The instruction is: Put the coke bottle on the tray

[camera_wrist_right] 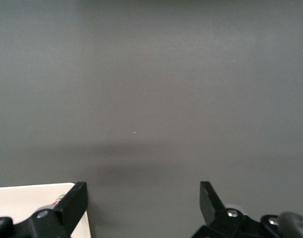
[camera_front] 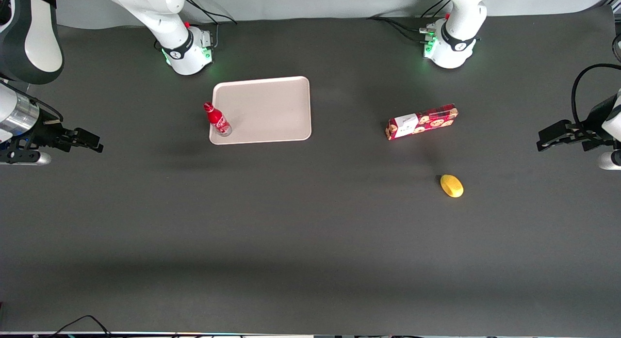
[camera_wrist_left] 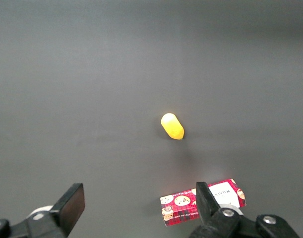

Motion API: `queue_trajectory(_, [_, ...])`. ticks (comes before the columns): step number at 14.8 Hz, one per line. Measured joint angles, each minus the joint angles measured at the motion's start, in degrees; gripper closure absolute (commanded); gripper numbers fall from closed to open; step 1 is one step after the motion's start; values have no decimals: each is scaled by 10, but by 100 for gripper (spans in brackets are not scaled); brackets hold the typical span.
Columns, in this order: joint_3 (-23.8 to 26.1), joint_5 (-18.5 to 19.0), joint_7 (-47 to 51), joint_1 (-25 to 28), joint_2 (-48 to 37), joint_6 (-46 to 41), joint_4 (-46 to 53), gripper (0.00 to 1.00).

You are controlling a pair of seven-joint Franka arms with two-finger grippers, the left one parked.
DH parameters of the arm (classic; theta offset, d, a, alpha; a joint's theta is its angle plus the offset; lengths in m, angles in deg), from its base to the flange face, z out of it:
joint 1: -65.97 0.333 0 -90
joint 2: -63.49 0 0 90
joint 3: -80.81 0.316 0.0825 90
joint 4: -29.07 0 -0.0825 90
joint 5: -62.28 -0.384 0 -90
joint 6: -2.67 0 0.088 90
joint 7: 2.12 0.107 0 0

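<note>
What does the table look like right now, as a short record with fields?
coke bottle: upright on the tray, at its edge toward the working arm
tray: flat on the table, nothing else on it
hand: open, empty, apart from the tray
cookie box: toward the parked arm's end
yellow lemon-like object: nearer the front camera than the cookie box

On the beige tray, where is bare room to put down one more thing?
The flat beige-pink rectangular tray is bare except its edge toward the working arm, where the small red coke bottle stands. The gripper, fingers open, hangs clear of the tray at the working arm's end.
</note>
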Motion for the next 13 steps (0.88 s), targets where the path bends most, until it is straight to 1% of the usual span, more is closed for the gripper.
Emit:
queue_trajectory(2, [-3,-1,0,9,12,0,12,0])
queue_trajectory(3, [-26,-7,0,37,16,0,16,0])
queue_trajectory(4, [-80,-14,6,95,17,0,20,0])
queue_trajectory(5, [-149,-19,11,164,17,-1,22,0])
queue_trajectory(6, [-204,-22,16,220,17,-2,26,0])
queue_trajectory(7, [-240,-24,21,258,17,-2,30,0])
queue_trajectory(8, [-255,-24,25,275,17,-2,37,0])
queue_trajectory(10, [-256,-24,29,283,17,-2,63,0])
queue_trajectory(13, [-251,-24,29,282,19,-55,136,0])
